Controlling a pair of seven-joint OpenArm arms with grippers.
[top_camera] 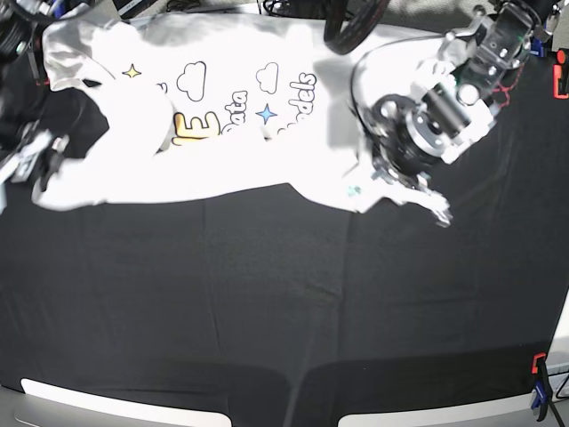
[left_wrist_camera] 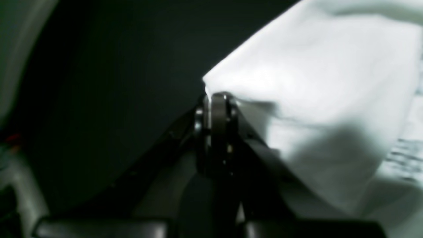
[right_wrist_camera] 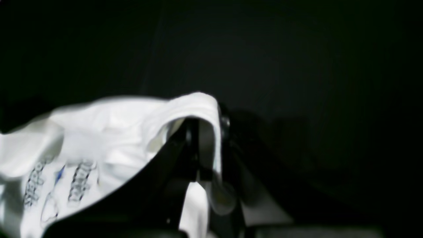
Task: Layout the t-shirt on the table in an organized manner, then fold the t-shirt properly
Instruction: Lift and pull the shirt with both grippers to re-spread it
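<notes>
In the left wrist view, the left tool point(left_wrist_camera: 216, 99) is clenched on a corner of the white t-shirt point(left_wrist_camera: 317, 86), its jaws pressed together with the cloth edge pinched at their tips. The fabric spreads from the tips toward 2 o'clock, over the dark table point(left_wrist_camera: 109, 82).

In the right wrist view, the right tool point(right_wrist_camera: 206, 132) grips a folded hem of the t-shirt point(right_wrist_camera: 109, 132), cloth draped over the jaws and hanging down between them. Printed lettering shows toward 8 o'clock.

In the base view, the t-shirt point(top_camera: 222, 133) is at 12 o'clock, its near edge lifted off the table between the two tools, print facing up. The left tool point(top_camera: 440, 212) holds its corner at 3 o'clock. The right tool point(top_camera: 40, 169) sits at the shirt's edge at 9 o'clock, blurred. A red clamp point(top_camera: 560, 82) stands at 2 o'clock.
</notes>
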